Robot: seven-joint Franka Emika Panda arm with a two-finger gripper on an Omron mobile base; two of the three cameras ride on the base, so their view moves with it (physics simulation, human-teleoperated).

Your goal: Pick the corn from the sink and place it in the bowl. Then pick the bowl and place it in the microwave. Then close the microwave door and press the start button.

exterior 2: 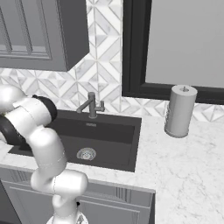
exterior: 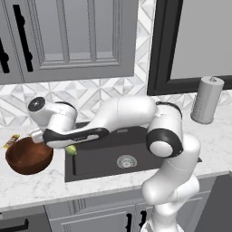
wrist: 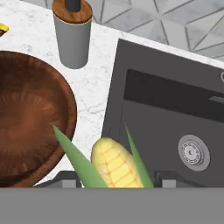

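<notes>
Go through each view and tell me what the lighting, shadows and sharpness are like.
Left base view: even, flat light, the bowl glossy with a soft shadow beneath, edges slightly soft. Right base view: the sink basin dark and nearly shadowless, no glare. Hand view: the corn close and crisp, its kernels evenly lit; the soap dispenser casts only a faint shadow.

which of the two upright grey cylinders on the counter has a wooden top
The small grey soap dispenser beside the reddish-brown wooden bowl has it: a brown wooden cap with a dark pump. The tall grey paper towel roll right of the sink is plain grey.
</notes>
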